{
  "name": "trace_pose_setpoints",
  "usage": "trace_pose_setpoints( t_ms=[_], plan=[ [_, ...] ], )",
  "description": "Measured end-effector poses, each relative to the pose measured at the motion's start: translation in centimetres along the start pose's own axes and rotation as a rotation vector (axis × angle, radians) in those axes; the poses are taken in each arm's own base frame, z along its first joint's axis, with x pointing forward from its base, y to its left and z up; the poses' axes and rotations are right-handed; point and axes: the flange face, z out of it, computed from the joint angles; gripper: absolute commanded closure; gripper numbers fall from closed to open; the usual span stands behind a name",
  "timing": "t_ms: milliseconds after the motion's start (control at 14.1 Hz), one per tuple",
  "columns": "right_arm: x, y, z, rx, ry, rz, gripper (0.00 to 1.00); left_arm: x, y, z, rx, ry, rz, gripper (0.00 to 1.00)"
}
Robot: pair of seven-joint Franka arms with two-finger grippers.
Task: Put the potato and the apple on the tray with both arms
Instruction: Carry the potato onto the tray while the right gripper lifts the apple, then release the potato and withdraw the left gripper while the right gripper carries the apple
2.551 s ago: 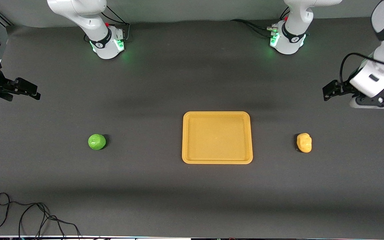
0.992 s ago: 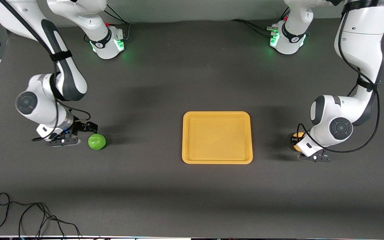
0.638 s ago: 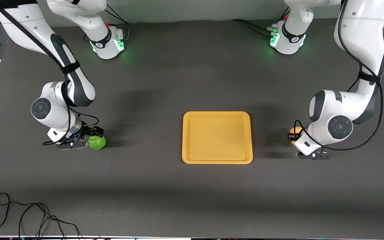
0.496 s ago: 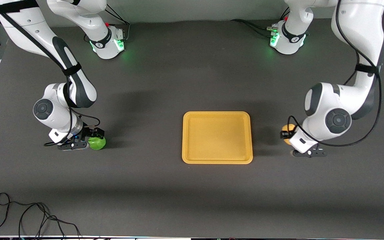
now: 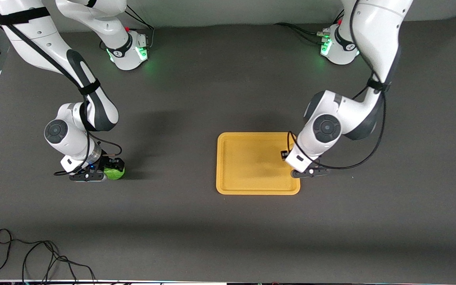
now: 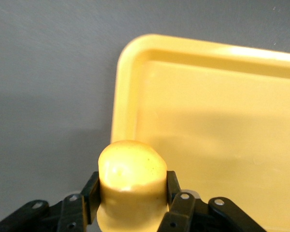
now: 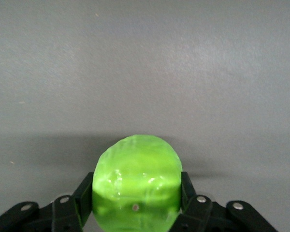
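Note:
The orange-yellow tray point(image 5: 247, 166) lies mid-table. My left gripper point(image 5: 290, 157) hangs over the tray's edge toward the left arm's end and is shut on the yellow potato point(image 6: 132, 174). The potato is hidden under the wrist in the front view. The left wrist view shows its fingers point(image 6: 92, 191) pressed on both sides of the potato, with the tray point(image 6: 212, 130) below. My right gripper point(image 5: 109, 169) is low at the table toward the right arm's end and shut on the green apple point(image 5: 116, 173). The right wrist view shows the apple point(image 7: 137, 179) clamped between the fingers point(image 7: 85, 193).
A loose black cable point(image 5: 34, 253) lies near the table's front corner at the right arm's end. The two green-lit arm bases point(image 5: 129, 51) point(image 5: 341, 47) stand farthest from the front camera. Dark bare table surrounds the tray.
The left gripper took the potato off the table near the left arm's end and carried it to over the tray's edge. The right gripper moved onto the apple and closed on it.

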Motion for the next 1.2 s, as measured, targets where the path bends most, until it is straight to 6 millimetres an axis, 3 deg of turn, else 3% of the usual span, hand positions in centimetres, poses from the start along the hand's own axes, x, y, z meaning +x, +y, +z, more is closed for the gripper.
trace_pose_setpoints(
  t_ms=[142,354,425,567,638,921,1063,1205],
  plan=[
    [0.9,-0.3,-2.3,-0.001,-0.045,-0.003,0.64,0.0,0.3,2.1,0.004,-0.01,-0.004,0.67],
    [2.3,-2.6,-9.4,0.0,-0.126,-0.034,0.65,0.0,0.7,3.2,0.003,-0.011,-0.024,0.65],
    [2.6,-4.0,-11.6,0.002,-0.125,-0.031,0.65,0.0,0.8,3.3,0.003,-0.011,-0.027,0.57],
    [2.6,-7.9,-14.3,0.037,-0.1,0.027,0.65,-0.1,0.9,3.3,0.004,-0.011,-0.028,0.06],
    [2.5,-10.5,-15.0,0.062,-0.095,0.067,0.65,-0.2,0.9,3.4,0.005,-0.012,-0.026,0.0],
    [1.0,-23.9,-15.9,0.084,-0.098,0.206,0.65,0.1,0.9,3.1,0.007,-0.008,-0.026,0.0],
    [0.4,-30.3,-14.9,0.089,-0.1,0.247,0.65,0.6,0.5,0.4,0.013,-0.006,-0.027,0.0],
    [-0.3,-37.2,-13.3,0.097,-0.095,0.289,0.65,0.9,-1.2,-4.9,0.03,-0.019,-0.001,0.0]
  ],
)
